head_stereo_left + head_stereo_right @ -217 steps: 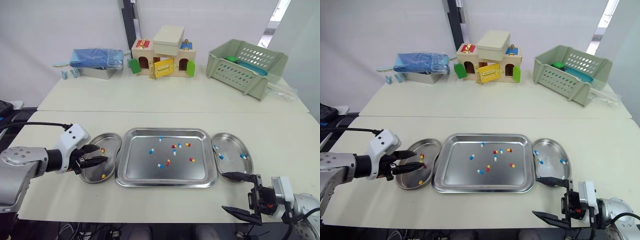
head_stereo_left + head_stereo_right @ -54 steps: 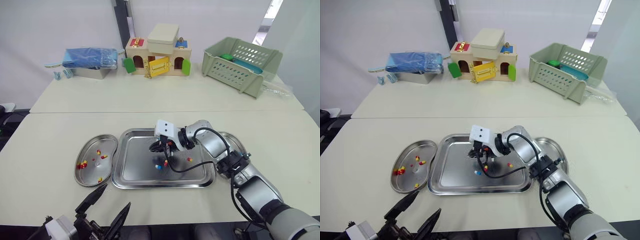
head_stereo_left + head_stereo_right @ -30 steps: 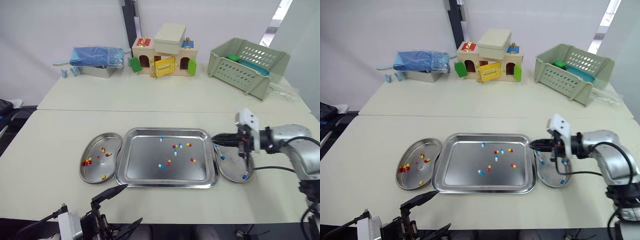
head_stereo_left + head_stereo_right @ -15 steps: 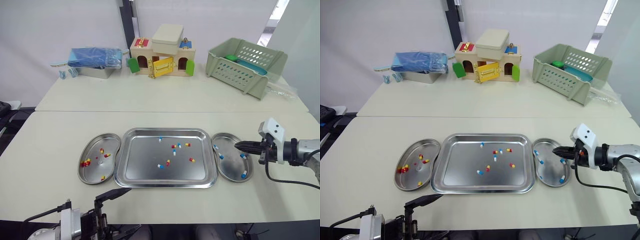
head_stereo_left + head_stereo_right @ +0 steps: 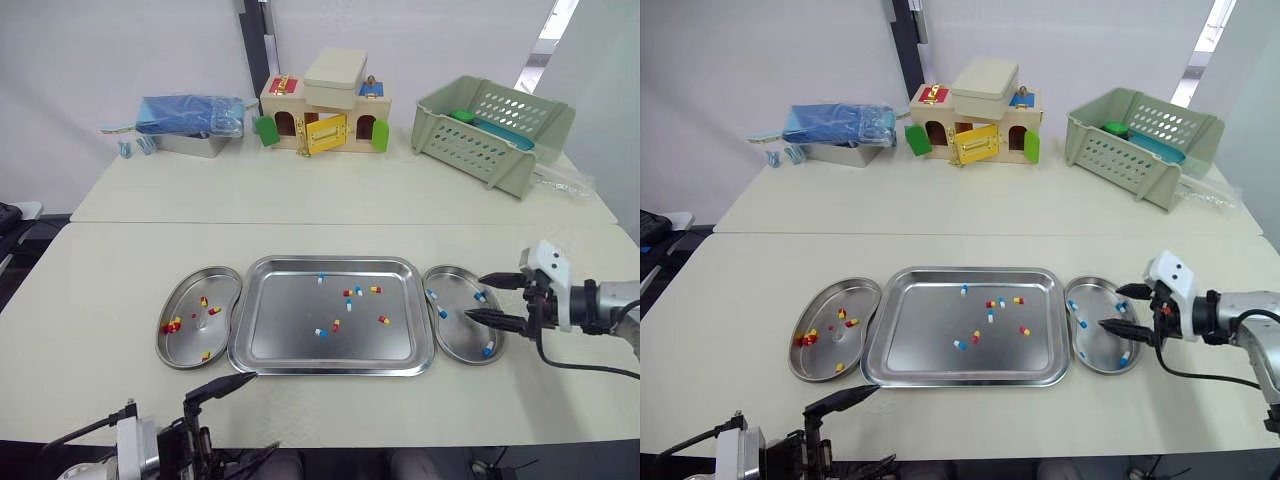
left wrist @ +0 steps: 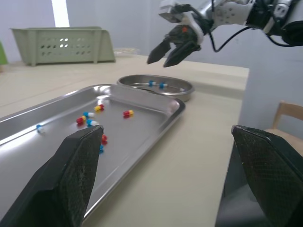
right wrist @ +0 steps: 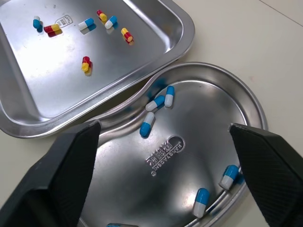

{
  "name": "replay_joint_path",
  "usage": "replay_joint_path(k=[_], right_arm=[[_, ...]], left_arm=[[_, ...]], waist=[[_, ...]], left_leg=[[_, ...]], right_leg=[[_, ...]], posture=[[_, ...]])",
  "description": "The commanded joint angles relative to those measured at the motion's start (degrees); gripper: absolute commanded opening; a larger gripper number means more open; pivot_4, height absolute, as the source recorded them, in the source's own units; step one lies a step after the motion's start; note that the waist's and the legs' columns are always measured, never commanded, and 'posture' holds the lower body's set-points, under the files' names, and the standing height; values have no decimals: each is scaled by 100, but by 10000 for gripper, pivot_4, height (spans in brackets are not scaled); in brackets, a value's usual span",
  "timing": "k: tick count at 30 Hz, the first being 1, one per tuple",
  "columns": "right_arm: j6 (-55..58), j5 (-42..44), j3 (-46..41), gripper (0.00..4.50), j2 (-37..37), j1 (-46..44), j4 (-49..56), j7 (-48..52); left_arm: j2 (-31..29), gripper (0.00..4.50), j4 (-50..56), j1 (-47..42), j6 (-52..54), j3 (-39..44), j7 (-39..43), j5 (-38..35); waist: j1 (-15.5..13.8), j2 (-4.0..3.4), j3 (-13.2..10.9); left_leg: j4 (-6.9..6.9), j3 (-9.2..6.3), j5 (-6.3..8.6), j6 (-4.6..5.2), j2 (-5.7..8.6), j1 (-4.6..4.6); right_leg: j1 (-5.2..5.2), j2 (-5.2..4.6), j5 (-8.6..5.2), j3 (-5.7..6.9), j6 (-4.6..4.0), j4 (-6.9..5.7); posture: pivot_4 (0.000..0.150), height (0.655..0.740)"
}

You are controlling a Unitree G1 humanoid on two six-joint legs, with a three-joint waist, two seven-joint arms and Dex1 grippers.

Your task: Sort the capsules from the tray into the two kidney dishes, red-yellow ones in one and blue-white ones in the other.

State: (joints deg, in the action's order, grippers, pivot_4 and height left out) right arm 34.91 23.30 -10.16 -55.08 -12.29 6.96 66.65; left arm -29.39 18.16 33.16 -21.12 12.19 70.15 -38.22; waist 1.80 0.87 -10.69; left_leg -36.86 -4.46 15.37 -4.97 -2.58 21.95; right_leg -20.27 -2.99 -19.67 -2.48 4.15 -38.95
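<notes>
The steel tray (image 5: 285,335) lies mid-table with several capsules scattered in it, among them a red-yellow one (image 5: 383,320) and a blue-white one (image 5: 320,332). The left kidney dish (image 5: 190,342) holds several red-yellow capsules (image 5: 172,324). In the right kidney dish (image 5: 458,336) lie several blue-white capsules (image 7: 161,100). My right gripper (image 5: 477,297) hovers open over that dish's right half, with nothing between its fingers. Low at the table's front edge, below the left dish, my left gripper (image 5: 245,420) is wide open and holds nothing.
Along the back of the table stand a blue packet on a metal box (image 5: 190,115), a wooden toy house (image 5: 320,105) and a green basket (image 5: 495,130). Bare tabletop surrounds the tray and dishes.
My right gripper was shut over the right dish half a second ago and now stands open there. The left gripper has moved from the left dish to the front edge.
</notes>
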Motion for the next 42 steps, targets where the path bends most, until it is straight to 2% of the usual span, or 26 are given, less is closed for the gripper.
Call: replay_joint_path(k=[1,6,10,12,16,20,28,42], right_arm=[[-226,159,-502,44849,-272,138,-206,250],[-726,104,-948,44849,-585,385,-990,565],[-1061,53,-1094,44849,-659,549,-1376,692],[-1196,-71,-1000,44849,-727,641,-1577,749],[-1379,-175,-872,44849,-752,636,-1862,840],[-1574,-274,-779,44849,-744,578,-2067,885],[-1805,-331,-700,44849,-762,555,-2220,955],[-2000,-422,-584,44849,-754,353,-2438,1036]], left_arm=[[-247,45000,421,-71,589,563,-719,-241],[-1158,45000,447,18,2175,1645,-1502,-583],[-1866,45000,-182,-147,3129,2436,-1601,-641],[-2343,45000,-944,-506,3647,2796,-1596,-643],[-3256,45000,-2340,-1112,3855,2968,-1205,-36],[-3769,45000,-3076,-1378,3668,2928,-625,458],[-3928,45000,-4198,-2244,3078,2684,-186,1120],[-3614,45000,-4166,-2519,2872,2597,6,1384]], waist=[[-1,2,-1],[0,2,-1],[14,1,-2],[15,-2,-2],[25,-6,-6],[53,-9,-8],[82,-17,-13],[125,-17,-13]], left_leg=[[-1,0,0,0,0,0],[-1,-1,0,0,0,-5],[2,1,0,1,-1,-10],[3,1,0,1,-2,-11],[4,2,0,1,-1,-10],[16,7,0,0,-1,-8],[22,9,0,-1,-2,-7],[21,9,0,-1,-4,-7]], right_leg=[[1,0,0,0,0,0],[4,0,0,0,0,0],[3,1,0,0,0,-2],[3,2,-1,0,-1,-2],[-1,3,-2,0,-3,-4],[-8,3,-2,-3,-4,-2],[-13,2,-4,-3,-6,-5],[-13,2,-4,-3,-6,-8]], posture=[[1500,7400],[1500,7400],[1500,7400],[1500,7400],[1500,7400],[1500,7400],[1500,7400],[1500,7400]])
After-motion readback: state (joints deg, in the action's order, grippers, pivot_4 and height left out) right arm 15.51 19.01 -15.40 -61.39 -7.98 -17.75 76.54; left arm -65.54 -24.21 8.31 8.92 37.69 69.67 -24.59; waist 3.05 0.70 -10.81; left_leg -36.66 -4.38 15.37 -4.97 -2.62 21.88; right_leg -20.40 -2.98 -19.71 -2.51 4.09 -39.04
